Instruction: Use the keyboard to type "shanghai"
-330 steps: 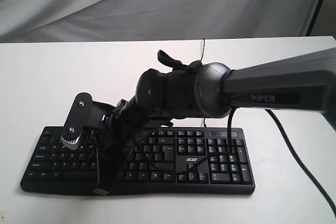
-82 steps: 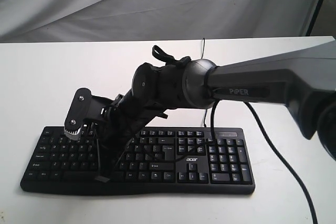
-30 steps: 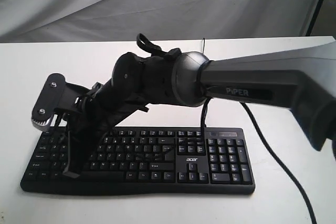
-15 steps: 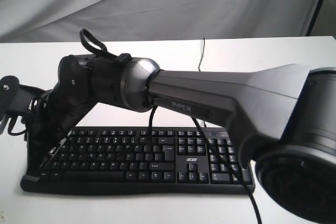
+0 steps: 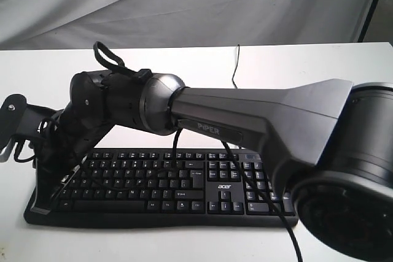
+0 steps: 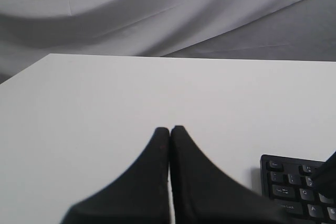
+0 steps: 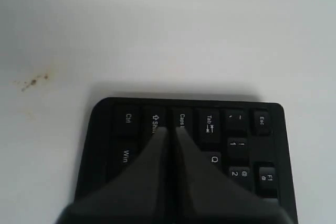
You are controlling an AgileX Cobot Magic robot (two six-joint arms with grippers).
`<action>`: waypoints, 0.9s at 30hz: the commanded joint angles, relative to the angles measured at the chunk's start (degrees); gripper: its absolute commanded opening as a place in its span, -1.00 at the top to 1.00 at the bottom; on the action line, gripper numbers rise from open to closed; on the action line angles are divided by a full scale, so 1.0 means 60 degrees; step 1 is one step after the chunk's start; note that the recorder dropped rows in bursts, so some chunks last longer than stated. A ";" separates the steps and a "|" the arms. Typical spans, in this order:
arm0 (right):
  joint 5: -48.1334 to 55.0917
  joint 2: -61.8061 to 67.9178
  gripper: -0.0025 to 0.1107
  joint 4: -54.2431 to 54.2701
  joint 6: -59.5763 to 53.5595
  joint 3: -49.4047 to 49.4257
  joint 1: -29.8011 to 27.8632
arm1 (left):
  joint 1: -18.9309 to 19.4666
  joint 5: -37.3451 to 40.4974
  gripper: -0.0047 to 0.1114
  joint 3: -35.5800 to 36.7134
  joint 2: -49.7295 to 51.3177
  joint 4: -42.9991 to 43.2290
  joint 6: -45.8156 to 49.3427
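The black keyboard [image 5: 184, 182] with a white "acer" logo lies near the white table's front edge, and its thin cable [image 5: 236, 65] runs toward the back. My right arm reaches across it to its far left end. The right gripper [image 5: 38, 208] is shut with nothing held. In the right wrist view its tips [image 7: 170, 128] sit over the Shift and Caps Lock keys of the keyboard [image 7: 239, 148]; whether they touch is unclear. The left gripper [image 6: 169, 128] is shut and empty above bare table, with the keyboard's [image 6: 294, 187] corner beside it. It is out of the exterior view.
The long grey right arm [image 5: 258, 121] and its black cable [image 5: 270, 204] cross above the keyboard. A grey cloth [image 5: 184, 4] hangs behind the white table [image 5: 307, 72]. A small brown stain [image 7: 34, 81] marks the table past the keyboard's left end.
The right arm has swung left along the keyboard, from its left-middle keys to the far left end, and has shifted little in the last half second.
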 commanded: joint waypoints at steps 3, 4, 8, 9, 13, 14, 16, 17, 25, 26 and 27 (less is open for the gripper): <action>0.0001 -0.0037 0.96 -0.0221 0.0029 -0.0072 -0.0013 | 0.0023 -0.0101 0.91 0.0049 -0.0048 -0.0006 -0.0014; 0.0017 -0.0037 0.96 -0.0242 0.0050 -0.0072 -0.0013 | 0.0023 -0.0101 0.91 0.0049 -0.0048 -0.0006 -0.0014; 0.0021 -0.0037 0.96 -0.0260 0.0050 -0.0072 -0.0013 | 0.0023 -0.0101 0.91 0.0049 -0.0048 -0.0006 -0.0014; 0.0021 -0.0037 0.96 -0.0260 0.0050 -0.0072 -0.0013 | 0.0023 -0.0101 0.91 0.0049 -0.0048 -0.0006 -0.0014; 0.0021 -0.0037 0.96 -0.0260 0.0050 -0.0072 -0.0013 | 0.0023 -0.0101 0.91 0.0049 -0.0048 -0.0006 -0.0014; 0.0021 -0.0037 0.96 -0.0260 0.0050 -0.0072 -0.0013 | 0.0023 -0.0101 0.91 0.0049 -0.0048 -0.0006 -0.0014; -0.0018 -0.0037 0.96 -0.0239 0.0050 -0.0072 -0.0013 | 0.0023 -0.0101 0.91 0.0049 -0.0048 -0.0006 -0.0014; -0.0043 0.0007 0.96 -0.0239 0.0050 -0.0072 0.0007 | 0.0023 -0.0101 0.91 0.0049 -0.0048 -0.0006 -0.0014; -0.0222 0.0298 0.96 -0.0121 0.0050 -0.0072 -0.0011 | 0.0023 -0.0101 0.91 0.0049 -0.0048 -0.0006 -0.0014; -0.0263 0.0298 0.96 -0.0121 0.0031 -0.0072 -0.0011 | 0.0023 -0.0101 0.91 0.0049 -0.0048 -0.0006 -0.0014; -0.0313 0.0298 0.96 -0.0121 0.0013 -0.0072 -0.0011 | 0.0023 -0.0101 0.91 0.0049 -0.0048 -0.0006 -0.0014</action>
